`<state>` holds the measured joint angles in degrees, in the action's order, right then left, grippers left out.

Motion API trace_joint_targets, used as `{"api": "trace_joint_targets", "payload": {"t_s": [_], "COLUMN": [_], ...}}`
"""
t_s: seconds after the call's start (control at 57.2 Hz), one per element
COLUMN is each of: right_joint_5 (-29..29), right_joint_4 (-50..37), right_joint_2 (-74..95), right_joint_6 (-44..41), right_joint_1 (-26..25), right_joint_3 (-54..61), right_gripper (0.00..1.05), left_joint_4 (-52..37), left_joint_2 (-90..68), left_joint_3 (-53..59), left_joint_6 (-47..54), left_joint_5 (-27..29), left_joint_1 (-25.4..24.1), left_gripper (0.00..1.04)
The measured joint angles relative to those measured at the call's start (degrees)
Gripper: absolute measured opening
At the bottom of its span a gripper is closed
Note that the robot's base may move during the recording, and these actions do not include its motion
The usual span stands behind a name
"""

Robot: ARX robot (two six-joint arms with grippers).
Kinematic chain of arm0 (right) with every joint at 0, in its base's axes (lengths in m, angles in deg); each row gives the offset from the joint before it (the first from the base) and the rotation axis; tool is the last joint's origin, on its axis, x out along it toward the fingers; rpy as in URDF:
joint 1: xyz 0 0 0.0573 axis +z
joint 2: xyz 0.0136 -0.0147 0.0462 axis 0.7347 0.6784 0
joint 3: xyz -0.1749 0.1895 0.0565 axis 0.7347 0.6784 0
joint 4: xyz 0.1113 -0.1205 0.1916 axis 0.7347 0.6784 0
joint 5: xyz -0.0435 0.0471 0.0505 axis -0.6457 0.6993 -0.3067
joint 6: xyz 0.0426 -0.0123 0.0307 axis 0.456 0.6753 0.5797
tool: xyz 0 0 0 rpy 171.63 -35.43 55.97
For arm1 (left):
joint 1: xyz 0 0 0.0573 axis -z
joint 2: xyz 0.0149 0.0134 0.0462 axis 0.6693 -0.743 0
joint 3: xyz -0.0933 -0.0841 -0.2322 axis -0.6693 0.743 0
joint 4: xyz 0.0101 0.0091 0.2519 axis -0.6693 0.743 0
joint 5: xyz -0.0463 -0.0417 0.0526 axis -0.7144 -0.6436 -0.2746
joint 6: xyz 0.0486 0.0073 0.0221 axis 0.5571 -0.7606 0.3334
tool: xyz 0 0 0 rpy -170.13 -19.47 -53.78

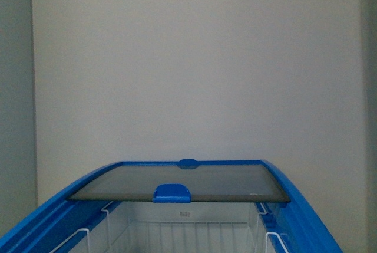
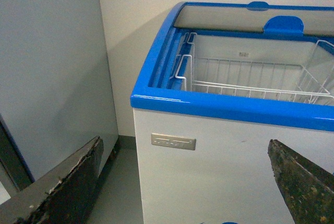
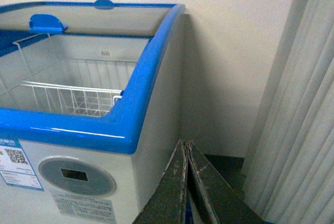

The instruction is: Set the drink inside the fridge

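The fridge stood open; no drink was in view. Left pincer gaped empty, right pincer was pressed closed — likely risk: nothing held to load.

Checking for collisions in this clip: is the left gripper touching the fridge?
Apart. The left wrist view shows the left gripper open, its fingers held short of the fridge front, floor and wall visible between.

Shop-like or mock retail corner; commercial chest fridge with blue rim, sliding glass lid and wire basket inside; QR sticker on its front; plain white wall; pale curtain beside it.
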<state>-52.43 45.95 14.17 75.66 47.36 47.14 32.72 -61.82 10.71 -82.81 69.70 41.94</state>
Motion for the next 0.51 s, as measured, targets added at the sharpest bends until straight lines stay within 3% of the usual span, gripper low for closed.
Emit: {"api": "trace_joint_targets", "payload": {"t_s": [0.507], "right_joint_5": [-0.02], "right_joint_4": [12.02], "right_joint_2": [-12.39], "right_joint_6": [0.00], "right_joint_1": [0.00], "right_joint_3": [0.00], "right_gripper": [0.03], "left_joint_4": [0.00], "left_joint_2": [0.00], "left_joint_3": [0.00], "left_joint_6": [0.00], "left_joint_5": [0.00], "left_joint_1": [0.00], "left_gripper": [0.97]}}
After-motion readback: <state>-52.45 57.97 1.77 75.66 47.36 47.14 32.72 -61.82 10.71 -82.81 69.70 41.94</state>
